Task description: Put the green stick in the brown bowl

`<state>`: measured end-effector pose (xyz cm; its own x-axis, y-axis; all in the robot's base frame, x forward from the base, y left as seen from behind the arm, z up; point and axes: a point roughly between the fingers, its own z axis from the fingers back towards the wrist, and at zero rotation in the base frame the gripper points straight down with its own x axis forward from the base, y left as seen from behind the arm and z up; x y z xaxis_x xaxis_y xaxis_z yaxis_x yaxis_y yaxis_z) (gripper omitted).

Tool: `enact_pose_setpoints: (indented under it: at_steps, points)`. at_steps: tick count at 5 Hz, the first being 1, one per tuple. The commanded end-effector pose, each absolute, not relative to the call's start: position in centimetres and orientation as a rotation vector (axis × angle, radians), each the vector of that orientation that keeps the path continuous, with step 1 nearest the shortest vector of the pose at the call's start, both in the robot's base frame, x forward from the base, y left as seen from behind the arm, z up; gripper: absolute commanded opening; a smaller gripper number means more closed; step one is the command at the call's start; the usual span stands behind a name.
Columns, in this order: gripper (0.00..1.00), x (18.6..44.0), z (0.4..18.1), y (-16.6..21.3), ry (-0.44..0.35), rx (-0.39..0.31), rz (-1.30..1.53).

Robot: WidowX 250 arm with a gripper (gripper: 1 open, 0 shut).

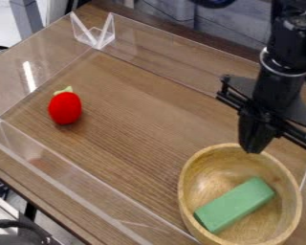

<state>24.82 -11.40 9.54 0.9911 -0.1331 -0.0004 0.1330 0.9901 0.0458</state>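
Although the gripper hangs at the right of the frame, just above the far rim of the brown bowl, the green stick already lies inside that bowl, below and slightly left of the gripper in the lower right corner. Its long axis runs diagonally, from lower left up to the right. The fingers look close together and hold nothing, though I cannot tell their exact gap. The wood-grain worktop sits within clear plastic walls; a red toy rests at the left.
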Motion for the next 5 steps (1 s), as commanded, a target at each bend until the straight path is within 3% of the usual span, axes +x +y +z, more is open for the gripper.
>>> enact_pose_setpoints:
  at_steps: [1, 2, 4, 5]
  points:
    - [1.00, 25.2, 11.3, -11.3, -0.057, 0.019, -0.182]
    - [1.00, 25.0, 12.6, -10.3, -0.084, 0.007, -0.216]
    - [1.00, 26.6, 16.8, -8.3, -0.155, 0.015, -0.066]
    - [1.00, 27.4, 17.2, -6.3, -0.169, 0.026, -0.047]
